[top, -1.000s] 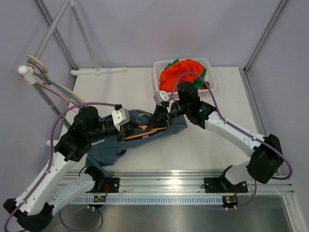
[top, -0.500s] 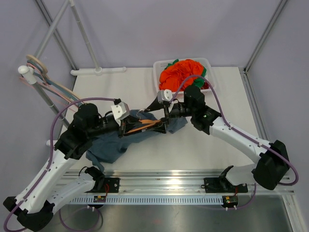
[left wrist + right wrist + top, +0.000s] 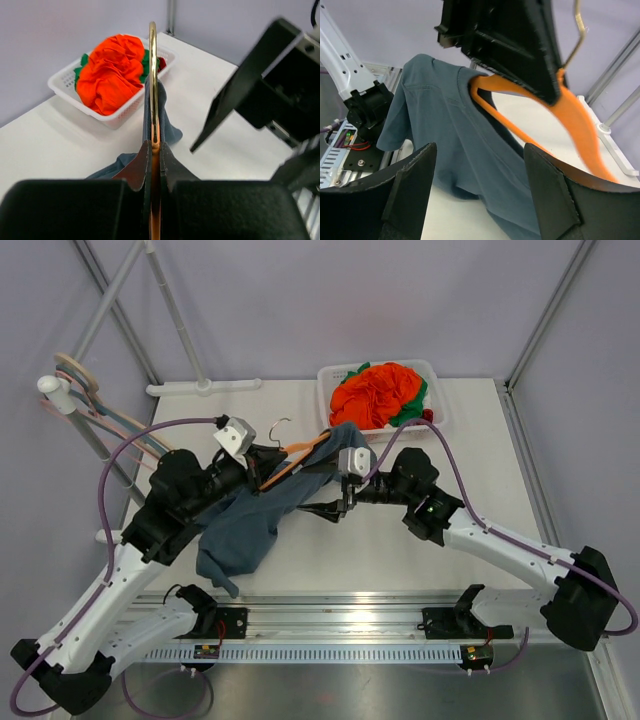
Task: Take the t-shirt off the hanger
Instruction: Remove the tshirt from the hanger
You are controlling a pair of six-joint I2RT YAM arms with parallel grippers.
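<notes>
Hanger (image 3: 300, 453) orange, slim, curved; t-shirt (image 3: 245, 535) blue, limp, draped.

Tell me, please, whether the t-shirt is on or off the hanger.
Partly on: the t-shirt hangs from one arm of the hanger; the other is bare.

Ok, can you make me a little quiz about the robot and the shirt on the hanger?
1. True or false: the left gripper is shut on the orange hanger.
2. Pick one: what colour is the t-shirt draped on that hanger? A red, B blue, C yellow.
3. Fill the gap: the right gripper sits near the t-shirt with its jaws ___, holding nothing.

Key: 1 true; 2 B; 3 open.
</notes>
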